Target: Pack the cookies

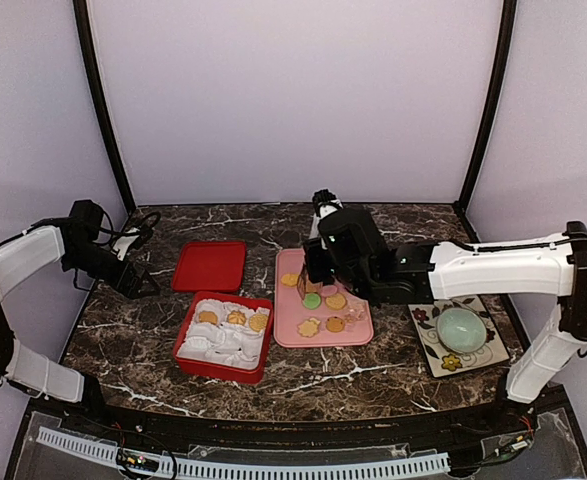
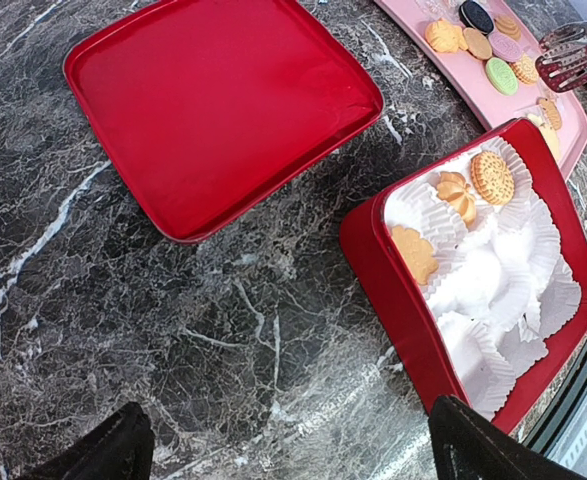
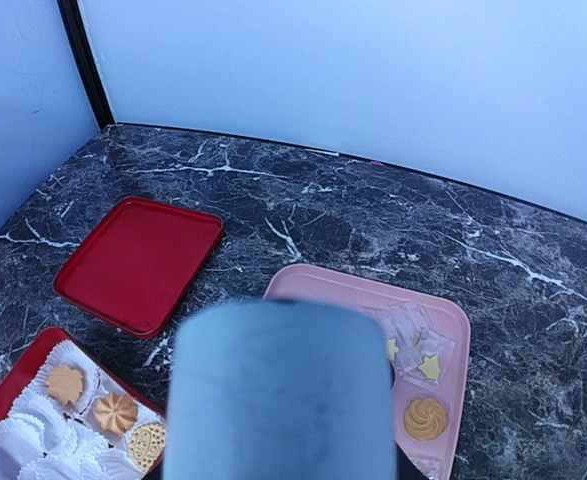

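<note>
Early stage: 3 cookies (image 2: 492,177) are seated in paper cups (image 2: 493,280) along the 12 o'clock edge of the red box (image 1: 218,368); the other cups are unfilled. The bulk is left on the pink tray (image 1: 361,332), at 3 o'clock of the box. The red lid (image 1: 209,266) lies off, at 11 o'clock. Cookies are small flat golden rounds and flowers, plus 1 black and 1 green. The left gripper (image 2: 293,450) is spread wide, nothing held. The right gripper (image 1: 318,275) is poised over the tray; jaws hidden, grip cannot be told. Metal tongs (image 2: 571,60) are seen there.

Top view: high, near side, looking down on the whole tabletop (image 1: 123,320). Left wrist low and close, right wrist higher. All share red box (image 1: 218,368).
</note>
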